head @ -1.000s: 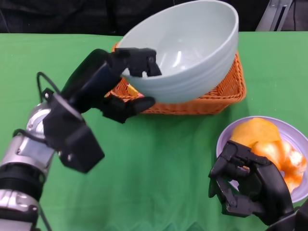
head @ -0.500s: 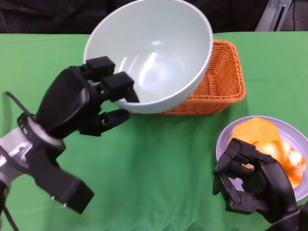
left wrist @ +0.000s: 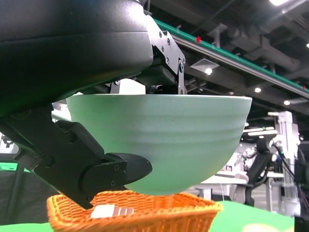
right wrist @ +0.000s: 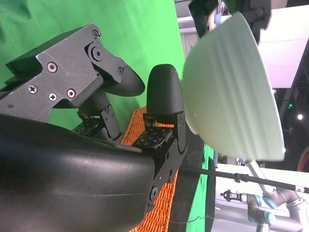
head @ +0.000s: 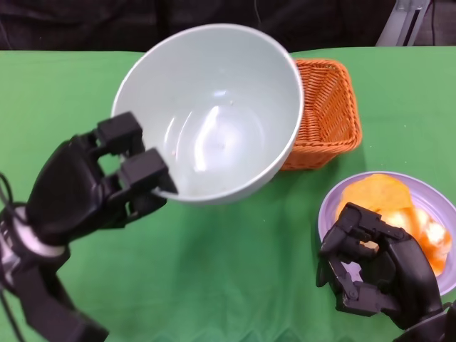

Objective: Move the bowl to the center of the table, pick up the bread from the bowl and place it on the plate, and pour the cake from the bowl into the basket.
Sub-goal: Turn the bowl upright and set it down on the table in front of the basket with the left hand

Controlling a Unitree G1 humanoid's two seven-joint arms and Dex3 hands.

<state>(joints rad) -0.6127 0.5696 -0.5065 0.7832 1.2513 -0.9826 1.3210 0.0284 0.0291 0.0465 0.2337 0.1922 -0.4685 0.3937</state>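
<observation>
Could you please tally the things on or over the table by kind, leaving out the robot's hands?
Bowl: 1
Basket: 1
Plate: 1
Bread: 1
Cake: at least 1
Total: at least 5

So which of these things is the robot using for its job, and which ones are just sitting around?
Part of the job:
- bowl, held up by the left hand, looks empty
- basket with cake in it
- plate with the orange bread on it

Just there:
- green table cover
- right hand, holding nothing, beside the plate
</observation>
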